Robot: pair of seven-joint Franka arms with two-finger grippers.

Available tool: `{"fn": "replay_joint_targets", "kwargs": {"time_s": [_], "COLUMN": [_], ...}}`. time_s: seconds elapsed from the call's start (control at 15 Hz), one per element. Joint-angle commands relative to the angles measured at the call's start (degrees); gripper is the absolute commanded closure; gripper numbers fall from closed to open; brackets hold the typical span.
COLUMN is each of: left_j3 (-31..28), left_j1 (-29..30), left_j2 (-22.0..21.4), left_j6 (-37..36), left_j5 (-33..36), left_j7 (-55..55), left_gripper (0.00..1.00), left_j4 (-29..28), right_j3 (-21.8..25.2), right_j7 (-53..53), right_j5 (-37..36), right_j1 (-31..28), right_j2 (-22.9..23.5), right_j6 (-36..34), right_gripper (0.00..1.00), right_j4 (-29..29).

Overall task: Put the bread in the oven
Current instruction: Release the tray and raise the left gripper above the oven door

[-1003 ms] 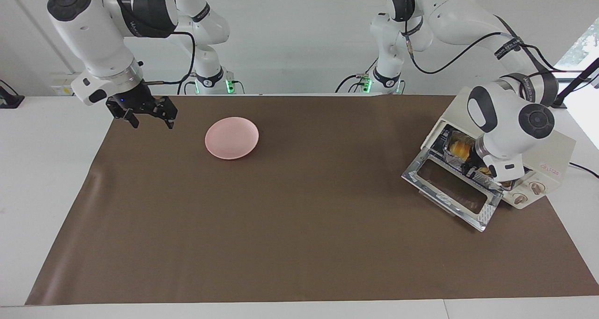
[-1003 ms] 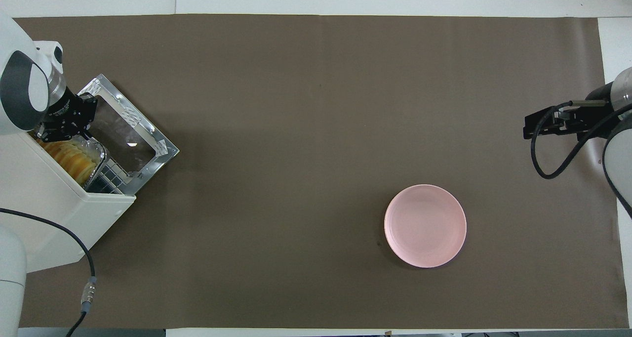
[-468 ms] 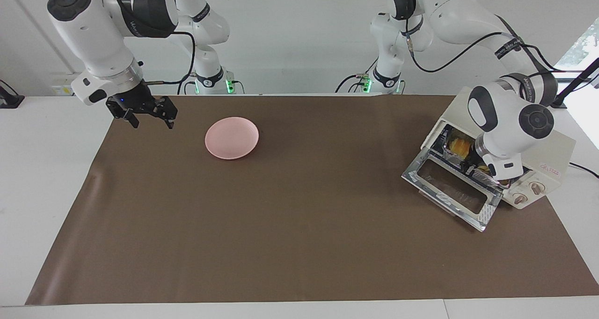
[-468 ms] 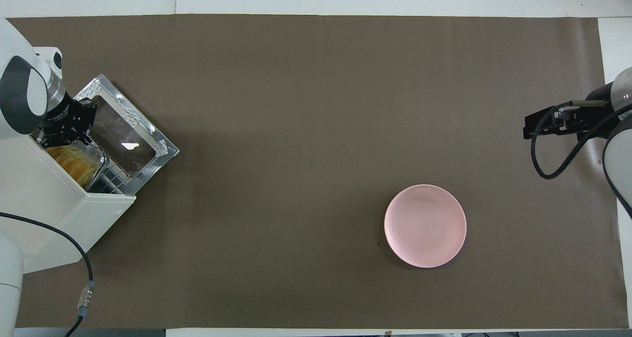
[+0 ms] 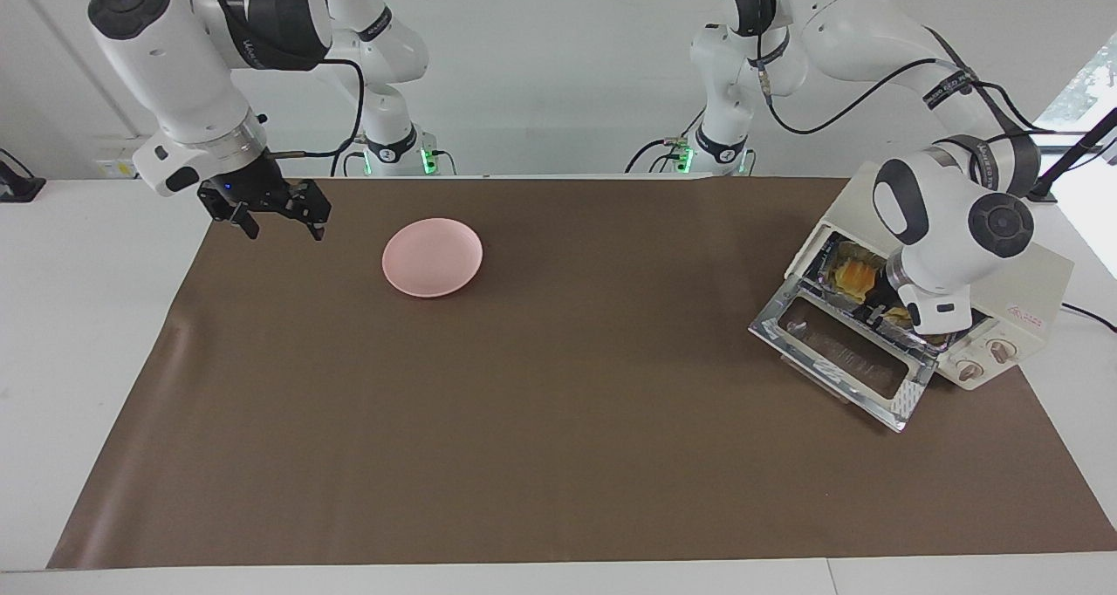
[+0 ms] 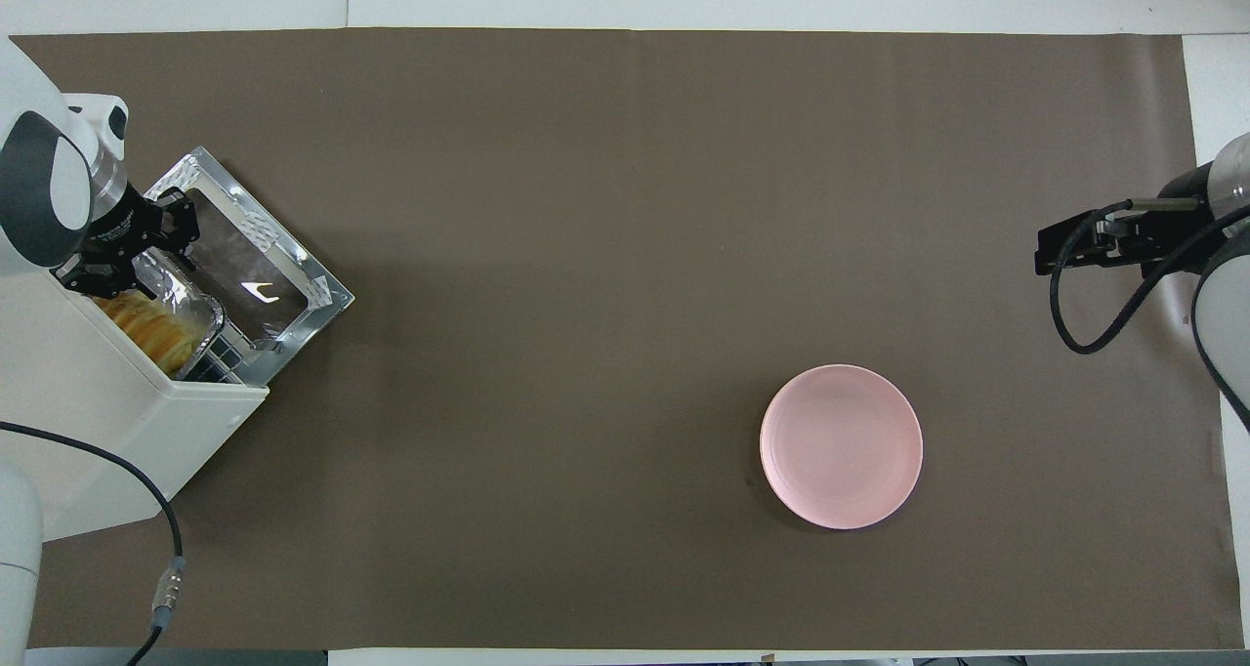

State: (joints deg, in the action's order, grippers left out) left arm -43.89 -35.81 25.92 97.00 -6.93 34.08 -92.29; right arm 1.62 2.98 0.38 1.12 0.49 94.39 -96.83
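In the facing view's upper left, the right gripper (image 5: pixel 275 220) waits over the brown mat with fingers apart, a pink plate (image 5: pixel 432 257) beside it. At the right edge, the oven (image 5: pixel 1030 294) stands with its door down; the bread (image 5: pixel 853 275) lies inside on a foil tray (image 6: pixel 190 300), and the left gripper (image 6: pixel 132 261) sits at the oven's mouth, fingers apart, holding nothing.

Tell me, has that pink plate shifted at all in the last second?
No. The pink plate sits at the same spot on the brown mat in both views.
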Motion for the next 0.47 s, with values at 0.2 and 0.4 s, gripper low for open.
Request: {"fn": "replay_joint_targets", "kwargs": {"time_s": [0.2,0.4], "left_j3": [-0.32,-0.49], "left_j1": [-1.36,-1.28], "left_j2": [-1.84,-2.54], "left_j6": [0.82,5.03], "left_j5": [1.48,1.13], "left_j7": [-1.03,-9.17], "left_gripper": [0.0,0.0], "left_j4": [5.18,7.47], "right_j3": [-0.75,-0.75], "right_j7": [-0.79,-0.79], "right_j5": [-0.82,-0.82], "right_j1": [-0.95,-0.95], "right_j2": [-1.02,-1.02], "right_j6": [0.35,0.26], "right_gripper": [0.0,0.0], "right_j4": [-0.99,-0.99]}}
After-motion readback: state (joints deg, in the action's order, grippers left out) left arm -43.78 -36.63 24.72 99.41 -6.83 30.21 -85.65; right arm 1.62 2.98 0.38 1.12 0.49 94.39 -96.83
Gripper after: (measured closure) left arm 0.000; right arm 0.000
